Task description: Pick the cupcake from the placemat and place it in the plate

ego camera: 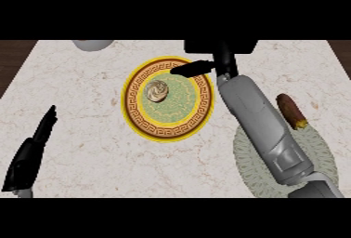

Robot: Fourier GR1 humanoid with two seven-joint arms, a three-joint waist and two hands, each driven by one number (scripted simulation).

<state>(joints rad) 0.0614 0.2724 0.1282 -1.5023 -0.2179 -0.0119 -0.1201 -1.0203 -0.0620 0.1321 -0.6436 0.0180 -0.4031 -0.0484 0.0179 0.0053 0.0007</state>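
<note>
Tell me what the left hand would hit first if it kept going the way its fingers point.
Probably the grey round object at the counter's far edge: the left hand points up and slightly right over bare counter, left of the plate. Height is unclear.

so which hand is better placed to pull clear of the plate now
Right. The right hand is over the plate's far rim, beside the cupcake sitting in it; the left hand rests far left.
</note>
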